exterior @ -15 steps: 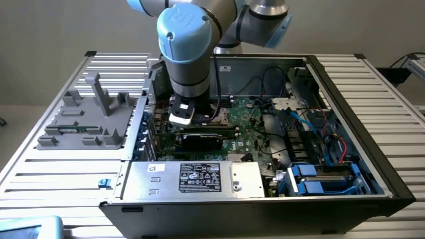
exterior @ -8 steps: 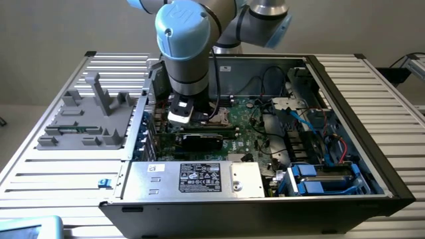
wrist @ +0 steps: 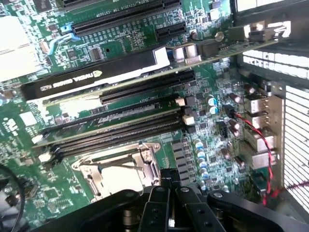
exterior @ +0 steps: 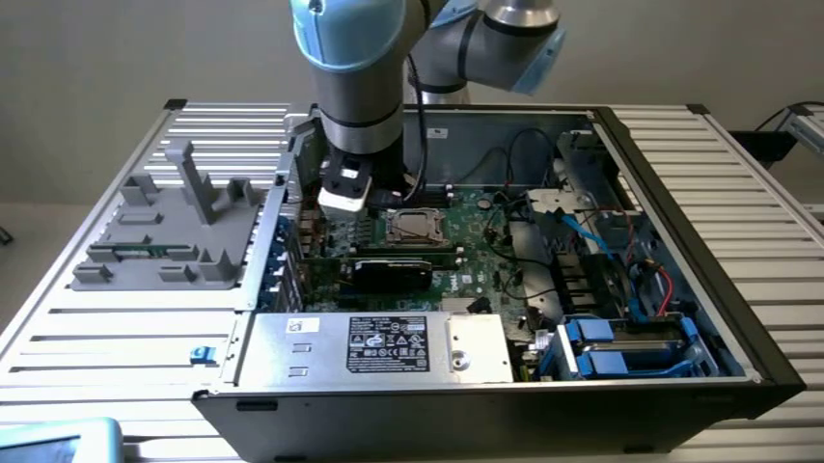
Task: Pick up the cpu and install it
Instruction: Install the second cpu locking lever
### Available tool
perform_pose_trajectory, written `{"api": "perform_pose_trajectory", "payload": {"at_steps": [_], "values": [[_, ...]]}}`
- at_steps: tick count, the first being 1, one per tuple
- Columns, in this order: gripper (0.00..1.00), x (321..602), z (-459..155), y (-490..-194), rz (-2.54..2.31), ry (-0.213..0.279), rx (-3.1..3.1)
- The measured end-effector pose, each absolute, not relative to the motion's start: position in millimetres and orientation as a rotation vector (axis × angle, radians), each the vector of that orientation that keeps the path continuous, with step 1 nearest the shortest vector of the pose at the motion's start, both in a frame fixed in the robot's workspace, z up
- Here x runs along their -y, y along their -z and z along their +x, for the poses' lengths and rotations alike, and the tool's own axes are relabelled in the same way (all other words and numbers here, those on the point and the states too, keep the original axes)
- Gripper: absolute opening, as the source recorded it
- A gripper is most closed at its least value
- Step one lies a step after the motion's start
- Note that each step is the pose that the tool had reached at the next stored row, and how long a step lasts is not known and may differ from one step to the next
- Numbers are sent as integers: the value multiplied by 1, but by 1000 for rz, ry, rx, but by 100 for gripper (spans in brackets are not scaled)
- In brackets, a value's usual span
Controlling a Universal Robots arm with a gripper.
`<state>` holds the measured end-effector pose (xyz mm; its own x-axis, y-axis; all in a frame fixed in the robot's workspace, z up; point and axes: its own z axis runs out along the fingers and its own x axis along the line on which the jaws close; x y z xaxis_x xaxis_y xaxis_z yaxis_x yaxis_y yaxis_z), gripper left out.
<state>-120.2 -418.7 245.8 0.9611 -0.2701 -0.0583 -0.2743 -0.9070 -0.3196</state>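
Over the open computer case, my gripper hangs just to the exterior view's left of the processor socket. In the wrist view its black fingers are pressed together with nothing between them, so the gripper is shut and empty. Right beside the fingertips is the socket's metal frame. A pale, shiny flat square, the cpu, lies inside that frame. In the exterior view the cpu shows as a silver-grey centre in the socket.
Black memory slots and a black graphics card lie on the green motherboard beside the socket. Cables, drive bays and the power supply crowd the case. A grey parts tray sits outside, on the exterior view's left.
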Motion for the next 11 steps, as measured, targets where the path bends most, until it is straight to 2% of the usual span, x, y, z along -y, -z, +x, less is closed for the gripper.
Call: {"api": "perform_pose_trajectory", "payload": {"at_steps": [7, 11], "values": [[11, 420, -105, -257, -2783, -22, -398], [11, 424, -104, -257, -2785, -50, -403]]}}
